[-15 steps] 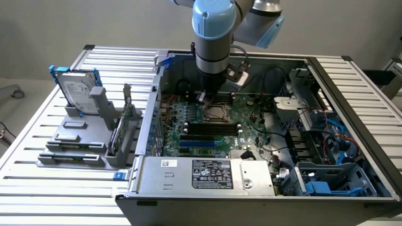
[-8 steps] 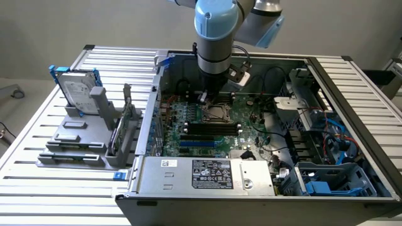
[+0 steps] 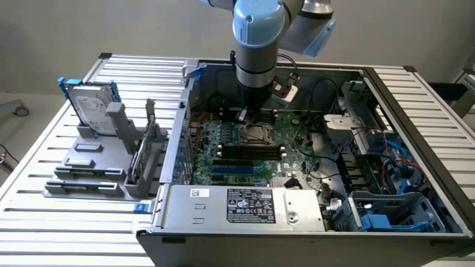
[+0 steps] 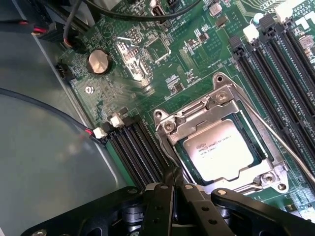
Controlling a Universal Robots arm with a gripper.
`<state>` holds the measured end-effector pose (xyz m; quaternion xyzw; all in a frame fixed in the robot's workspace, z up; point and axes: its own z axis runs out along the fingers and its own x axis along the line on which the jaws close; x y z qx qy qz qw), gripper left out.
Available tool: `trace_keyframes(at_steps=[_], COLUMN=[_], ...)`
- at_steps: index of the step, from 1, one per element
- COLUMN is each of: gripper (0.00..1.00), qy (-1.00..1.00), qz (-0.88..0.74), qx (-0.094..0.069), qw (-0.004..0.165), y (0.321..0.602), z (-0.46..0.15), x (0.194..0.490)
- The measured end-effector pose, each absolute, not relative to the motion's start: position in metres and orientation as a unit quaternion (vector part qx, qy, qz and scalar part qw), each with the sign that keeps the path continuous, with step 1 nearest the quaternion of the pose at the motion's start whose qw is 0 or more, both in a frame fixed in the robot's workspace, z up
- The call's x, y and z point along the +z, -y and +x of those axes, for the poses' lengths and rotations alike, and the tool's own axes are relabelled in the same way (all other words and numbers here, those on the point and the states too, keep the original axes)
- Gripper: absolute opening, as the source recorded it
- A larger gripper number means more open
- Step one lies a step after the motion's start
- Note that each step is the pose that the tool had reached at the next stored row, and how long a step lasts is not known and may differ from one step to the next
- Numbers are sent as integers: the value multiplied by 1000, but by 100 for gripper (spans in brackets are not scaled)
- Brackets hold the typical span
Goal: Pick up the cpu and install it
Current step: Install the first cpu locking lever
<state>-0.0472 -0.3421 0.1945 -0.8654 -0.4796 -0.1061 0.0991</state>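
Observation:
The cpu (image 4: 221, 150), a small square chip with a dull silver top, lies flat inside the metal-framed socket (image 4: 216, 98) of the green motherboard (image 4: 162, 64). My gripper (image 4: 173, 179) hovers just beside the socket's edge; its black fingers (image 4: 160, 206) are pressed together with nothing between them. In the exterior view the arm reaches down into the open computer case, with the gripper (image 3: 246, 115) just above the socket (image 3: 256, 133).
Black memory slots (image 4: 275, 64) flank the socket, and a thin metal lever (image 4: 275, 137) runs along it. A coin battery (image 4: 98, 61) and cables (image 4: 74, 29) are nearby. A hard drive (image 3: 93, 105) stands on a grey fixture at the exterior view's left. The power supply (image 3: 245, 206) sits in front.

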Motion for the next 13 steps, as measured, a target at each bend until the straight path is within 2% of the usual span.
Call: trace_keyframes(at_steps=[13], gripper=[11], qy=[480], qz=[-866], qx=[-105], qw=[97], y=[342], z=[-38], x=[194])
